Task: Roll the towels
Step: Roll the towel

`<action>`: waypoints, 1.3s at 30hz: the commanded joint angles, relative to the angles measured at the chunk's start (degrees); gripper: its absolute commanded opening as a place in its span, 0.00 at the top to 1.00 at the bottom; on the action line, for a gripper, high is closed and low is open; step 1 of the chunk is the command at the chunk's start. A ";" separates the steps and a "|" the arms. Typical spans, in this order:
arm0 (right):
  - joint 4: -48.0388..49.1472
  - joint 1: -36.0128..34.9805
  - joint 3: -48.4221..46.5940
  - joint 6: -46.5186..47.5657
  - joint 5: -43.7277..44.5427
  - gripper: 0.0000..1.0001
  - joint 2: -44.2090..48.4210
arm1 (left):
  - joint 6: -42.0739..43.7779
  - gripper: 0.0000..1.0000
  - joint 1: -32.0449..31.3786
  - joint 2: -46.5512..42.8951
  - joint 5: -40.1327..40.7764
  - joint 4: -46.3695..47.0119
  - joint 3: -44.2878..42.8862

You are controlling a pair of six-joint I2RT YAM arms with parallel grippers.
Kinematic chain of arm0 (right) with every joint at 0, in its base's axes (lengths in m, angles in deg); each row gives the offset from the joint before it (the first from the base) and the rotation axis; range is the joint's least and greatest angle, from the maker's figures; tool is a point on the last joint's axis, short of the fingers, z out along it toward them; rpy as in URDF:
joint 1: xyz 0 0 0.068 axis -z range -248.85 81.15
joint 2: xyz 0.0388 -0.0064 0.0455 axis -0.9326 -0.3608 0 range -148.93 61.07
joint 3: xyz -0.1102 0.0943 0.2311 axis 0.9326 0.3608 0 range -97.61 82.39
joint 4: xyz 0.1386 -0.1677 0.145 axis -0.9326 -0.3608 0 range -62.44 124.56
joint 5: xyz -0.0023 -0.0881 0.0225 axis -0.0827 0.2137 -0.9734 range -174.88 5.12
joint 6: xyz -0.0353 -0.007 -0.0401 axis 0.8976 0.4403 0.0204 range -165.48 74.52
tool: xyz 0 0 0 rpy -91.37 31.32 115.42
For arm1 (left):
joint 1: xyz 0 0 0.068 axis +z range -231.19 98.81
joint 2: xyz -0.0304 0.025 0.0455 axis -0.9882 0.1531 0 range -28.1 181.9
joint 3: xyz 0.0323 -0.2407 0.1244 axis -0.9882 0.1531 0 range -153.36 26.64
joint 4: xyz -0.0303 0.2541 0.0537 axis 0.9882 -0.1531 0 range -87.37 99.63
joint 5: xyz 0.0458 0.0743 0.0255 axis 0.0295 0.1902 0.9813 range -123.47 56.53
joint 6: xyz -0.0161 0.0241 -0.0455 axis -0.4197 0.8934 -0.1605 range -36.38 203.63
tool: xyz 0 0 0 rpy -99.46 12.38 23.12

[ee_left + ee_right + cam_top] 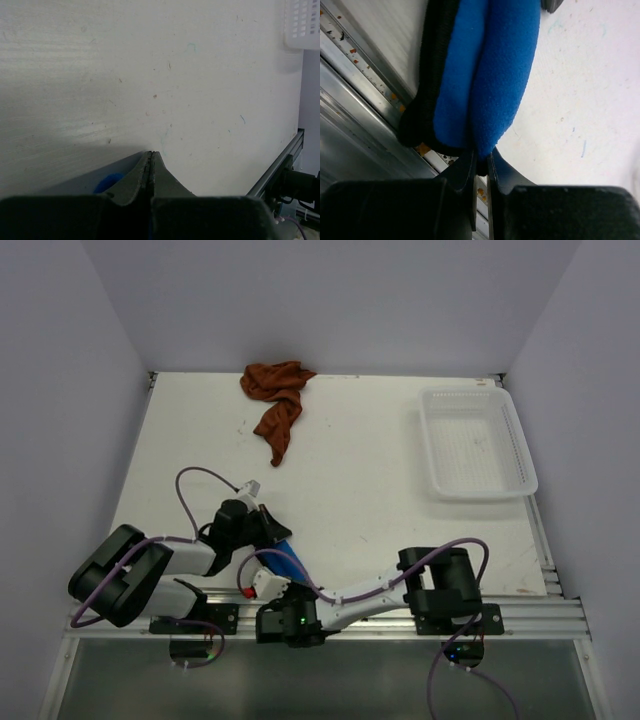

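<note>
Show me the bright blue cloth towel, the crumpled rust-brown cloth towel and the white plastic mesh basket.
bright blue cloth towel (490,75), right wrist view, folded middle.
crumpled rust-brown cloth towel (277,400), top view, bunched upper part.
white plastic mesh basket (524,462), top view, right rim.

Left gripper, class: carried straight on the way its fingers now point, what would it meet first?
Probably nothing soon: ahead of the shut left gripper lies bare white table; the white plastic mesh basket sits off to one side. Depth is unclear.
</note>
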 commanded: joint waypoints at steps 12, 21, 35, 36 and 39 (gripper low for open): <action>-20.42 -10.91 -15.61 5.46 8.41 1.00 -18.69 | 3.02 1.00 0.21 3.50 2.17 -6.03 1.78; -22.97 -11.96 -17.19 5.55 7.53 0.74 -18.96 | 3.46 1.00 -0.32 -0.72 6.22 -8.40 4.42; -9.54 -11.96 -5.86 5.28 -9.16 0.51 7.57 | 1.09 1.00 -1.37 -3.61 7.71 -2.51 9.08; -8.31 -11.88 -5.50 5.37 -10.56 0.51 8.80 | 0.91 1.00 -1.72 -3.97 7.97 -2.42 9.17; -5.93 -10.83 -3.92 4.76 -12.24 0.52 14.25 | 0.56 1.00 -2.60 -4.93 8.77 -2.07 9.34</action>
